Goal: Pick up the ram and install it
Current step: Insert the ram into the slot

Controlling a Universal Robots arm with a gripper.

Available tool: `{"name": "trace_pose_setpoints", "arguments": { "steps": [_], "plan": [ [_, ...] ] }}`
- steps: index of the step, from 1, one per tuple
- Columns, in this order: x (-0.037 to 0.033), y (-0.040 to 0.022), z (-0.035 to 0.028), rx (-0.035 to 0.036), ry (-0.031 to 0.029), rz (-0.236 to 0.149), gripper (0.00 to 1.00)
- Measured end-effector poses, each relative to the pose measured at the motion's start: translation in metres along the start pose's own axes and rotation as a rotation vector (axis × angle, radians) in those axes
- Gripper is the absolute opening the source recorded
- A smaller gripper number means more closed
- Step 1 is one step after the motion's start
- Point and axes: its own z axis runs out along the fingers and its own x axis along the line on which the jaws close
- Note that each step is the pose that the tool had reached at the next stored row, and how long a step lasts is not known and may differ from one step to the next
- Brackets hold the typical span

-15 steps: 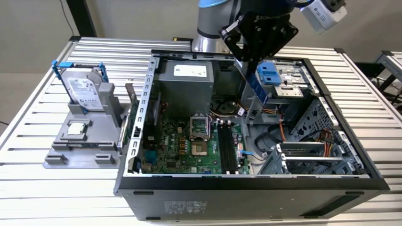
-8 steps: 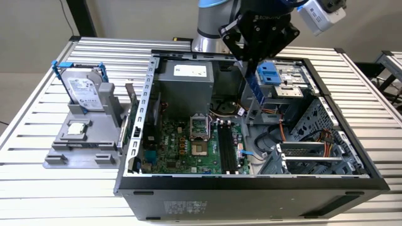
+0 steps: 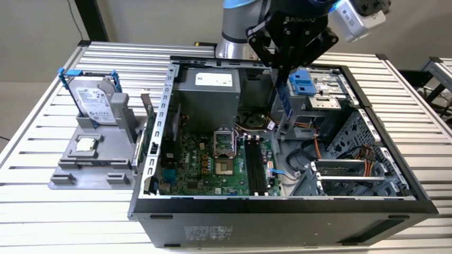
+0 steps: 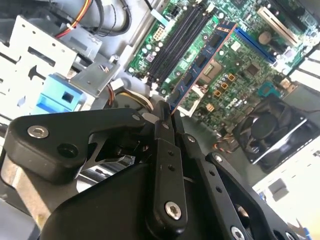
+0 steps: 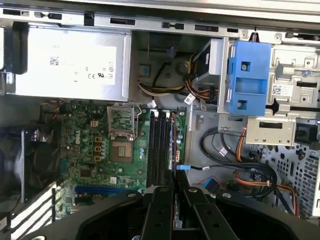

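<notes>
Upper centre in the exterior view, the gripper has its jaws clamped on the ram, which hangs upright over the motherboard inside the open computer case.

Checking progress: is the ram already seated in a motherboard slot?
No, the ram is clamped in the hand, clear of the empty black memory slots.

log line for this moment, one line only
jaws: shut on ram | ram: hanging upright over open case, above motherboard | memory slots: empty | installed: no
</notes>
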Motion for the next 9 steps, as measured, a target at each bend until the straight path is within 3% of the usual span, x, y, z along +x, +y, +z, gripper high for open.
{"name": "trace_pose_setpoints", "arguments": {
  "steps": [9],
  "plan": [
    [0.0,0.0,0.0,0.0035,-0.0005,0.083,0.0]
  ]
}}
